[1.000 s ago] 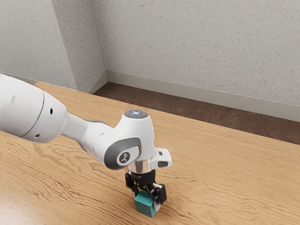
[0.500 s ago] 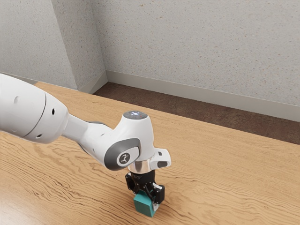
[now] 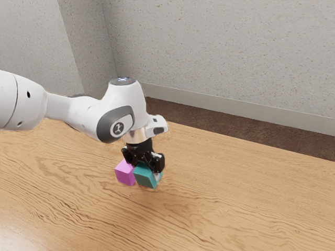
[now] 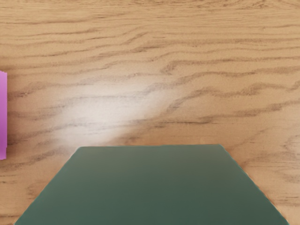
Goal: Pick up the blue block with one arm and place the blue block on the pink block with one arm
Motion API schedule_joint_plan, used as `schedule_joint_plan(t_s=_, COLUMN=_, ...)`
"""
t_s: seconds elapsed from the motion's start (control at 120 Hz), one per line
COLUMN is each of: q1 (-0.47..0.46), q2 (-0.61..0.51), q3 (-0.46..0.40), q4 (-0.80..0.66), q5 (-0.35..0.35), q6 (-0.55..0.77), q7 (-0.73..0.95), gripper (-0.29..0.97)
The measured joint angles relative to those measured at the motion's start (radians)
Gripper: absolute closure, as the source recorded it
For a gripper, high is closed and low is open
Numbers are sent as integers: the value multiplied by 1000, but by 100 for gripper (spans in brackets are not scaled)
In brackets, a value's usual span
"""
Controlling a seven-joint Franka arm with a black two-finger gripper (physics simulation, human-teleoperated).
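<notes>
While the gripper [image 3: 147,166] is pinching the blue block [image 3: 145,178] between its two black fingers, that block is hanging low and just beside the pink block [image 3: 124,173], on the side toward the exterior view's right, not over it; whether it is clearing the table [image 3: 251,198] I cannot tell. I am judging the step as carry-to-stack: the hand is needing more height first, enough for the blue underside to pass above the pink top, then a short shift toward the exterior view's left, squaring face over face, lowering flat, fingers parting last. Sliding sideways at this height is risking a shove on the pink block, the one obstacle I am seeing. In the wrist view the blue block [image 4: 154,187] is looming under the hand, the pink block [image 4: 2,115] peeking in beside it across bare wood. Grey wall [image 3: 235,47] and brown floor strip [image 3: 251,128] are sitting well back, blocking nothing
</notes>
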State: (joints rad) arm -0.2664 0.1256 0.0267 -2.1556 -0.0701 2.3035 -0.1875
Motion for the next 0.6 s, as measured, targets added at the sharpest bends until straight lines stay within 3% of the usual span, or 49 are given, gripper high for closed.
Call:
schedule_joint_plan(t_s=0.317, q1=222, q2=-2, q3=-5, q4=93, q5=58, q6=-162, q7=36, gripper=28)
schedule_joint_plan(t_s=0.6, q1=285, q2=53, q3=-59, q4=149, q5=84, q6=-218, q7=95, gripper=28)
